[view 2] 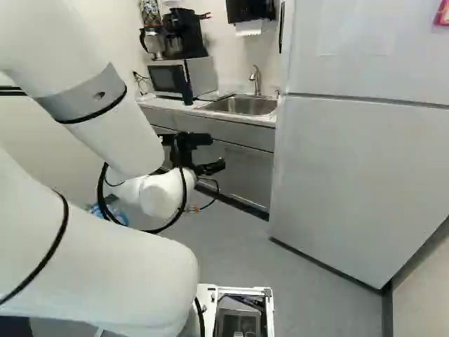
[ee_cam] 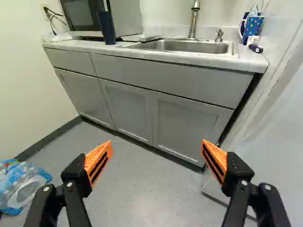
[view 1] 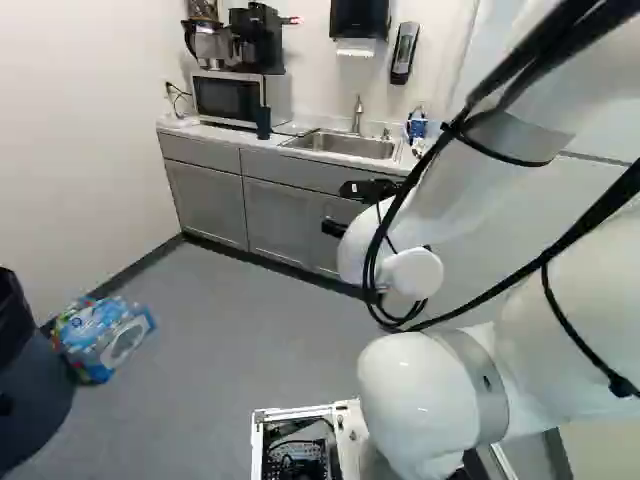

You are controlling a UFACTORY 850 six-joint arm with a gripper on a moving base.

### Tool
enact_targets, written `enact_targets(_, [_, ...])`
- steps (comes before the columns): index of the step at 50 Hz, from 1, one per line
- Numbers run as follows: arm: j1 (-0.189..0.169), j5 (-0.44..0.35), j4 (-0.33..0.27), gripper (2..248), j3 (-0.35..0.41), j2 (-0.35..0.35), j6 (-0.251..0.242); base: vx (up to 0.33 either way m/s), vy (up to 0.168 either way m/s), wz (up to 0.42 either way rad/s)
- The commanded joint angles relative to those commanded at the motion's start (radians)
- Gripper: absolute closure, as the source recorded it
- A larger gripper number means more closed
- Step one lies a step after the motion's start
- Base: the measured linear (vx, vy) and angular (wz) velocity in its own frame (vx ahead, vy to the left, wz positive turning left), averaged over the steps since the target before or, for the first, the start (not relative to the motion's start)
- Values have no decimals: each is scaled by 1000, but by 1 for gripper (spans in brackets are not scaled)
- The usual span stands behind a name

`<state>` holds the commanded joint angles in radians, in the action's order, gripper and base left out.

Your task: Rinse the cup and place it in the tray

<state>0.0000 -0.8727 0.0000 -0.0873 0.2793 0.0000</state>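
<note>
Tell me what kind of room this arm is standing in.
Probably a kitchenette or break room: a steel sink with a curved metal faucet is set into a pale counter over grey cabinets, a silver-and-black microwave stands on the counter, and a tall white refrigerator stands beside it.

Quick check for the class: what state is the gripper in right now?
Gripper: open, its two fingers wide apart, holding nothing.

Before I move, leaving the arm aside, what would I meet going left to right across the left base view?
Dark bin → blue-wrapped bottle pack → tall dark cup → sink → blue mug
</note>
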Motion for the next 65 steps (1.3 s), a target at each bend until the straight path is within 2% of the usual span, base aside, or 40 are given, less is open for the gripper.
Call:
enact_targets(25, [0,0,0,3,-21,-25,0,0,0,0])
enact_targets(45, [0,0,0,3,-102,-107,0,0,0,0])
enact_targets(65, [0,0,0,3,-169,-127,0,0,0,0])
